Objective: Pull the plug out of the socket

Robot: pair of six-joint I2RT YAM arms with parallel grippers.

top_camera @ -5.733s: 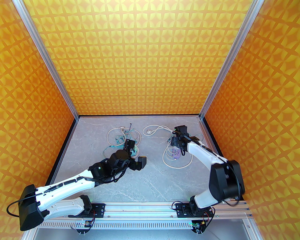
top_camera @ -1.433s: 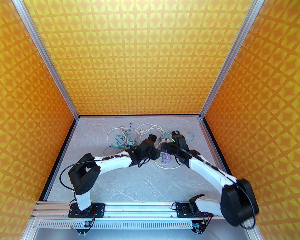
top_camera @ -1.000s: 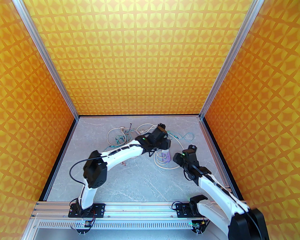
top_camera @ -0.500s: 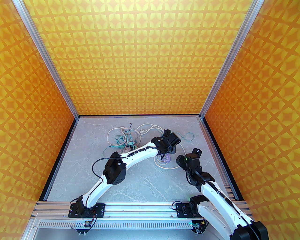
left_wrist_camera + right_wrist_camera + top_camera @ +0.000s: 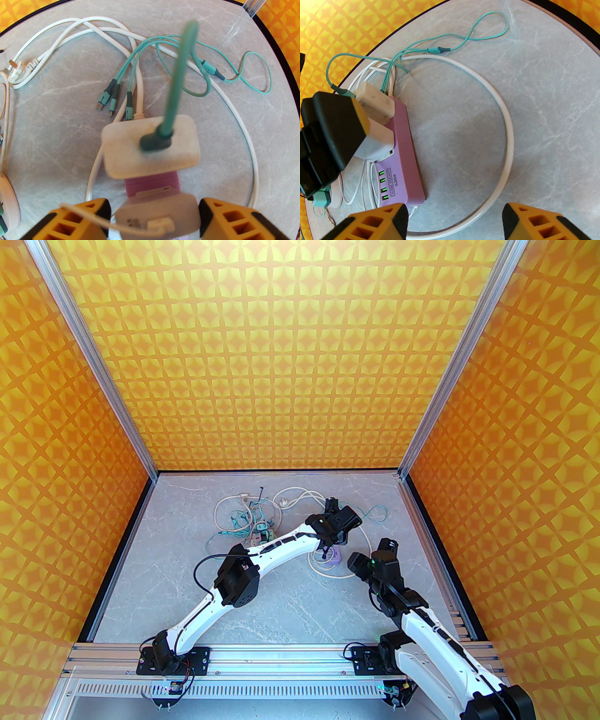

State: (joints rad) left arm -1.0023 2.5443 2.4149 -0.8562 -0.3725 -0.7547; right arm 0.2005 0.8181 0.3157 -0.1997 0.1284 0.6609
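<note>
Plug [image 5: 157, 219], a grey-white adapter, sits seated in the purple socket strip [image 5: 405, 152] at mid-table. Left gripper [image 5: 153, 207] has crossed over and straddles it; whether its jaws bite, I cannot tell. Right gripper [image 5: 453, 208] has withdrawn beside the strip, spread wide, empty. Pull not begun.

Lit brightly and evenly from overhead in the top view. Sharp across the frame, with splay of the silver aluminium corner posts [image 5: 107, 380] toward the upper corners. Heavy barrel distortion in both wrist views, bowing the black table edge [image 5: 279, 56] into an arc.

Left wrist: soft focus at centre on the cream rectangular plug block [image 5: 150, 147] and thick teal cable [image 5: 180, 70], crisp behind, with faint shadows beside the cables.

Right wrist: blown-out glare at upper left on the orange patterned wall [image 5: 309, 14].
</note>
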